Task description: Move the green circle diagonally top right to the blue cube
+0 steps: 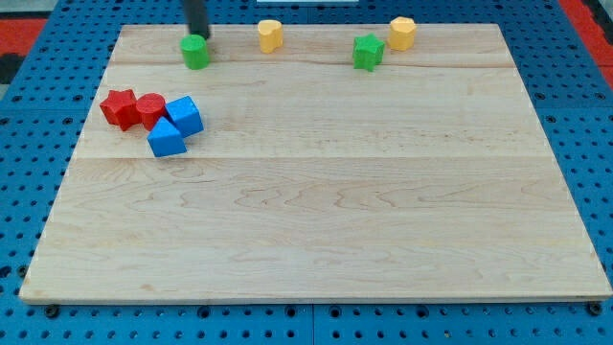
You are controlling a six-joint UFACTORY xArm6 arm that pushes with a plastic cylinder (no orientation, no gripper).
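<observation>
The green circle [195, 52] is a short green cylinder near the board's top edge, left of centre. My tip [200, 36] comes down from the view's top and ends just behind the green circle, touching or almost touching its far side. The blue cube [185, 115] sits lower left, below the green circle. It is pressed against a second blue block [166, 139] and a red cylinder [149, 108].
A red star-like block [120, 106] lies left of the red cylinder. A yellow block [271, 35] and another yellow block [402, 33] stand along the top edge, with a green star block [368, 52] between them. The wooden board [326, 211] rests on a blue pegboard.
</observation>
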